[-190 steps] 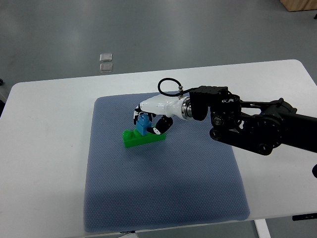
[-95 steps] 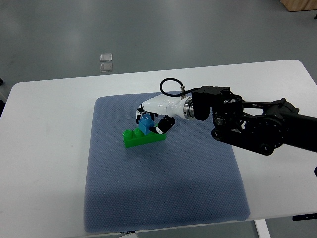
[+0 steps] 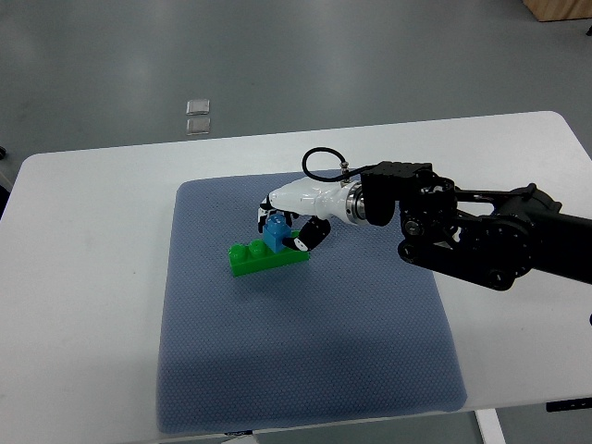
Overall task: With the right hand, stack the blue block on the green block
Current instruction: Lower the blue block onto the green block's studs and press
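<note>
On the blue mat I had the right hand gripping the blue block atop the green block's middle; I judged pressing squarely down before letting go best.

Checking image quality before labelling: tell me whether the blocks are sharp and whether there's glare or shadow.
Top view: blue block and green block are sharp and evenly lit; the right hand partly hides the blue one; faint soft shadow on the mat; no glare on the table.
</note>
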`<state>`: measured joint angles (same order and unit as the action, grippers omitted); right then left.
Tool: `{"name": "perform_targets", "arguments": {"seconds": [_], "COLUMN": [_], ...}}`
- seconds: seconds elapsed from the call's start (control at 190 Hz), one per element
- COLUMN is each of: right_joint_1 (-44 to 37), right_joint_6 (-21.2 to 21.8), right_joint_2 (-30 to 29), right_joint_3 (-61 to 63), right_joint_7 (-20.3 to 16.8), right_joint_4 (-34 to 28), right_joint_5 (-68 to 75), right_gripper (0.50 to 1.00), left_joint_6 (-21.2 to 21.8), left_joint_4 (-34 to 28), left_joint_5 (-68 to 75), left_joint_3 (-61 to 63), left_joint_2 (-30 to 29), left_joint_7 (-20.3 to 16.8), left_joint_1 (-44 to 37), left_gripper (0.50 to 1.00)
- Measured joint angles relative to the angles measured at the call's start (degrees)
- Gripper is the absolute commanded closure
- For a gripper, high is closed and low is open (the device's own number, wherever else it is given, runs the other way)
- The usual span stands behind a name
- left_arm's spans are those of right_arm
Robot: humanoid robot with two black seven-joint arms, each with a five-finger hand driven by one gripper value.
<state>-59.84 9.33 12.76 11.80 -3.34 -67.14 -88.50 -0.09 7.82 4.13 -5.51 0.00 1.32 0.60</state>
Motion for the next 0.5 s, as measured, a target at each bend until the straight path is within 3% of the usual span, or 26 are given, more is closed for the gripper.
{"name": "perform_targets", "arguments": {"seconds": [0.5], "right_joint_1": [0.1], "right_joint_6": [-2.0], "right_joint_2": [-0.9], "right_joint_3": [-1.2], "right_joint_7": [0.6], "right_joint_4": [1.3], "right_joint_5": [-1.9], "right_gripper": [0.951], "left_joint_6": [0.0], "left_joint_4": [0.0], "left_joint_5": [0.0], "left_joint_3": [0.0], "left_joint_2": [0.0], "left_joint_7": [0.0], "left_joint_1": [0.0], "left_gripper": [0.5]}}
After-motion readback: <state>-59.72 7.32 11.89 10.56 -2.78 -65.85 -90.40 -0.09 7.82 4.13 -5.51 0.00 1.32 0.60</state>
